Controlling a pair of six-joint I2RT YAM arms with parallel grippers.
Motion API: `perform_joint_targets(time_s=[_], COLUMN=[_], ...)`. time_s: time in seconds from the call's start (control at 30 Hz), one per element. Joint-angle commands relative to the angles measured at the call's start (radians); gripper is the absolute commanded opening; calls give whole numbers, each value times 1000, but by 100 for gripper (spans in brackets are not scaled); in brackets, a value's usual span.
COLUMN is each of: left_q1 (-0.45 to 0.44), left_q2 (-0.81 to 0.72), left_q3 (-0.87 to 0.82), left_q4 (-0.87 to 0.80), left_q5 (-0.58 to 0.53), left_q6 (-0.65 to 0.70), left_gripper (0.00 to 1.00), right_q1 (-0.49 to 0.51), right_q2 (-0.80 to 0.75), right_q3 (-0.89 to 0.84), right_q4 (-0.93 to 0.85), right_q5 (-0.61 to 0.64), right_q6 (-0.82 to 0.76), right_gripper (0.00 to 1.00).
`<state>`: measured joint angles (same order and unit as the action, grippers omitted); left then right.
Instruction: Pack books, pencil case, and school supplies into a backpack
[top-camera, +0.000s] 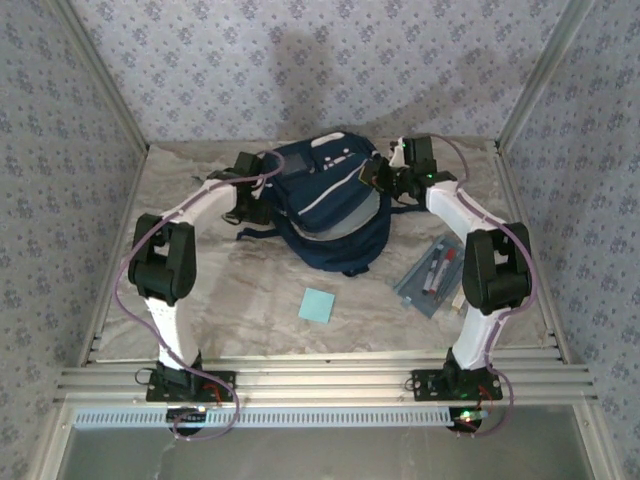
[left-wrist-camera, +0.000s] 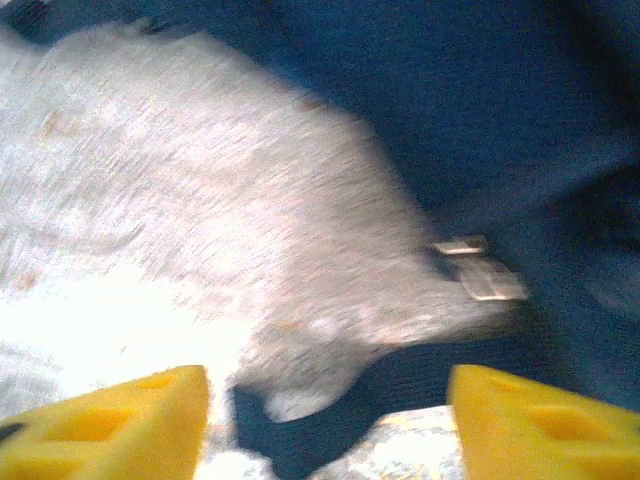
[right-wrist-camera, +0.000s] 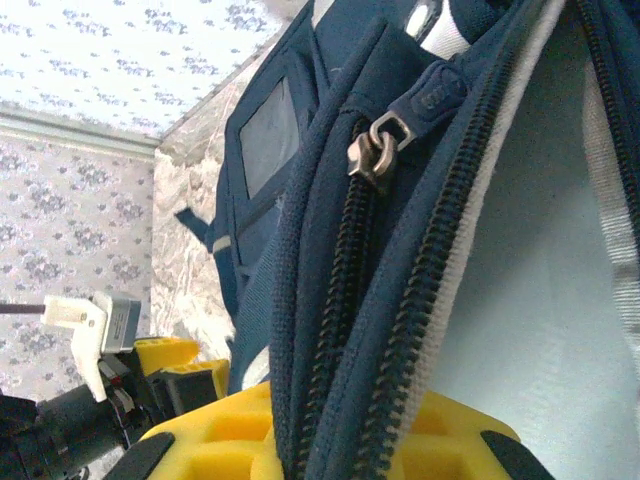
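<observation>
The navy backpack (top-camera: 330, 200) lies at the middle back of the table, its main zipper gaping. My right gripper (top-camera: 378, 175) is at its upper right, and in the right wrist view it (right-wrist-camera: 340, 440) is shut on the zippered rim of the backpack (right-wrist-camera: 400, 250). My left gripper (top-camera: 255, 208) hovers at the bag's left side; it (left-wrist-camera: 330, 420) is open, its yellow fingers (left-wrist-camera: 110, 425) wide apart over a dark strap (left-wrist-camera: 340, 395). The pencil case (top-camera: 432, 272) lies right of the bag. The light-blue pad (top-camera: 317, 304) lies in front of it. The book is out of view.
A metal buckle (left-wrist-camera: 478, 268) sits on the strap beside the bag. A zipper pull (right-wrist-camera: 375, 150) hangs on the front pocket. Wallpapered walls and aluminium posts close in the table on three sides. The cloth-covered table (top-camera: 240, 310) is bare at the near left.
</observation>
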<state>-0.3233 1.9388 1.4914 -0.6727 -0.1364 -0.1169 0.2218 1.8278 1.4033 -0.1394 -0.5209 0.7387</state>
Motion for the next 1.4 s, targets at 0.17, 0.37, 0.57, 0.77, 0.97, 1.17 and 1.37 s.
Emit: perform_joint_targets(time_s=[0.17, 0.37, 0.57, 0.77, 0.97, 1.17, 1.37], left_q1=[-201, -345, -375, -381, -386, -384, -377], left_q2=[-229, -226, -80, 47, 125, 110, 33], left_q3=[-13, 22, 145, 249, 301, 330, 327], left_q4=[-87, 44, 68, 63, 76, 35, 0], left_q5=[-62, -13, -22, -61, -207, -167, 11], left_q6=[-1, 42, 82, 120, 160, 166, 90], left_gripper=[99, 99, 99, 99, 86, 0, 0], right_q1=[14, 20, 29, 30, 29, 19, -4], right_q2=[37, 98, 111, 99, 96, 98, 67], right_q3=[111, 180, 220, 193, 182, 200, 238], right_q4=[86, 83, 46, 69, 91, 49, -86], right_q5=[10, -40, -53, -70, -93, -60, -39], right_q6=[112, 184, 181, 217, 237, 152, 13], right_gripper=[0, 0, 0, 0, 0, 1, 61])
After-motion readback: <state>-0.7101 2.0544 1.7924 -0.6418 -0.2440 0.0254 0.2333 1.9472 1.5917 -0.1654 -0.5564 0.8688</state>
